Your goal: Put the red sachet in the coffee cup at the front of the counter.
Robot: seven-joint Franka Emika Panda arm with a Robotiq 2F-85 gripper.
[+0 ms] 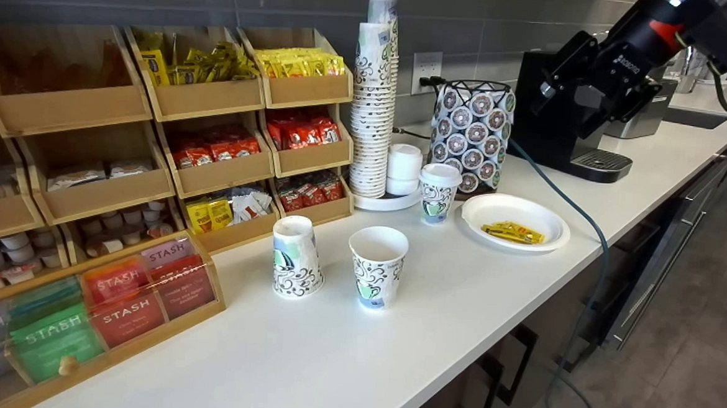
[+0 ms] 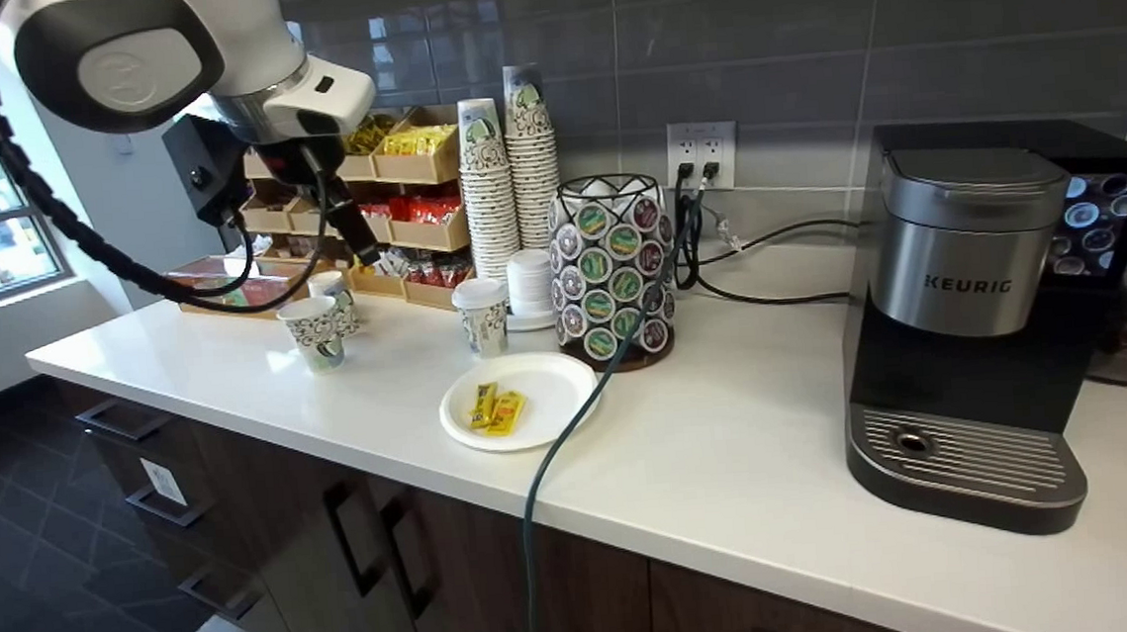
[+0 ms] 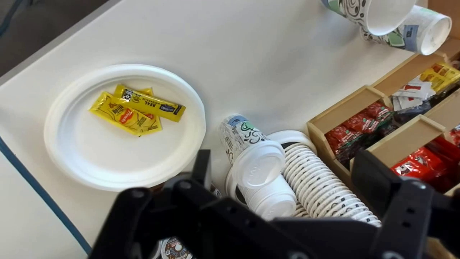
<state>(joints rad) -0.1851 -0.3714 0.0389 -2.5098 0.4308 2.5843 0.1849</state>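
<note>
Several small red sachets (image 1: 302, 132) lie in the wooden bins at the back; they also show in the wrist view (image 3: 418, 165) at the right edge. Darker red packets (image 3: 359, 124) lie in a lower bin. No single red sachet lies apart from the bins. An open paper coffee cup (image 1: 377, 276) stands upright towards the counter's front; it shows in an exterior view (image 2: 315, 333) and at the top of the wrist view (image 3: 350, 9). My gripper (image 3: 287, 172) is open and empty, above the counter and apart from the bins and cup, also seen in an exterior view (image 1: 567, 112).
An upside-down cup (image 1: 297, 259) stands beside the open cup. Tall cup stacks (image 1: 371, 123), a lidded cup (image 1: 436, 198) and a pod carousel (image 1: 473, 135) stand near the wall. A plate (image 2: 568, 385) holds yellow packets. A coffee maker (image 2: 965, 238) and a cable (image 2: 571, 424) are there too.
</note>
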